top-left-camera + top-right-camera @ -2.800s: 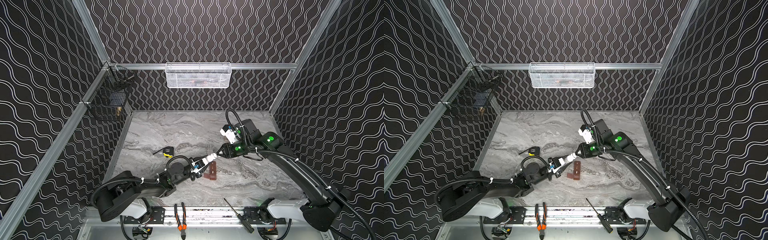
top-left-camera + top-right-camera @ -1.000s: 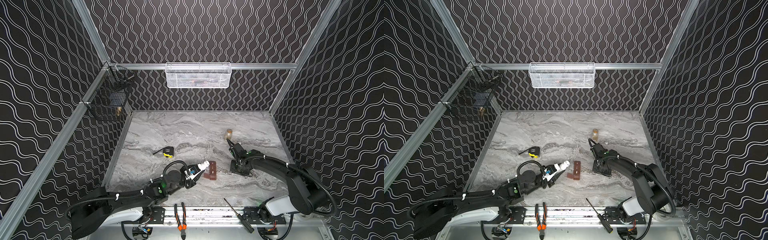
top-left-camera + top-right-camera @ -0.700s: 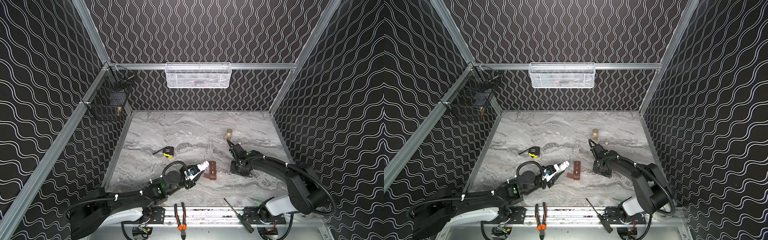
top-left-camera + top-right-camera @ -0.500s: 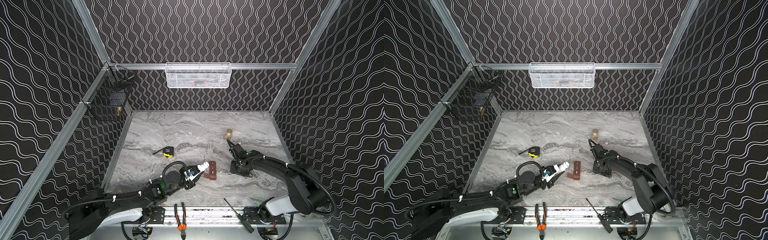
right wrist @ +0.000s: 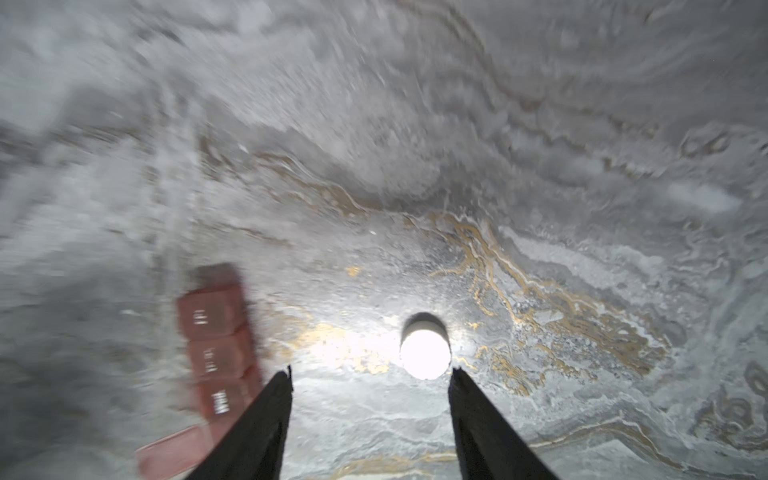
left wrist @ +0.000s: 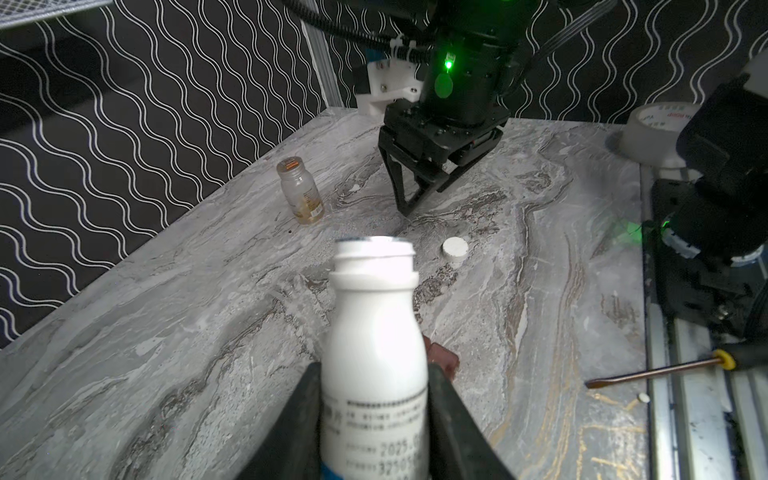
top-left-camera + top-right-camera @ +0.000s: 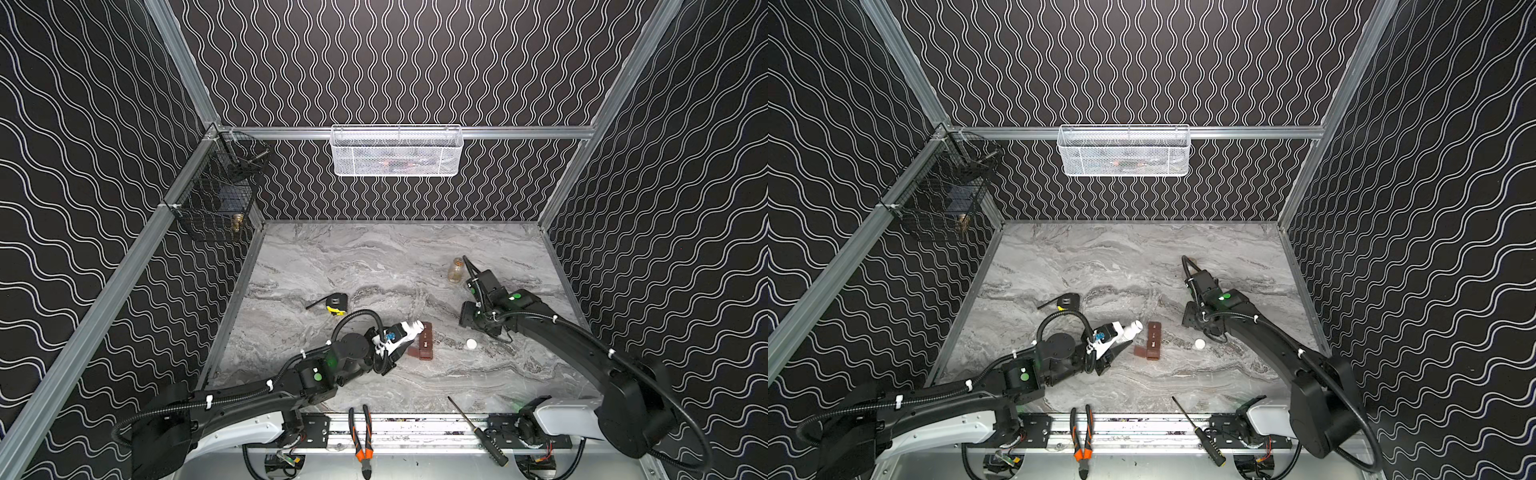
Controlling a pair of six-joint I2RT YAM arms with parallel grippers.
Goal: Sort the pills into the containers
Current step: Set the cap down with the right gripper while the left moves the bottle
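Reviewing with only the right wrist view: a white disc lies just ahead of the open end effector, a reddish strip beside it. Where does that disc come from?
Observer: Likely the white cap of the white bottle, its neck bare, gripped by the left end effector.
Operator: Is that bottle upright?
Observer: No; in both top views it is tilted, mouth toward the containers.
Operator: Anything else nearby?
Observer: A small amber bottle stands upright, farther back than the right end effector.
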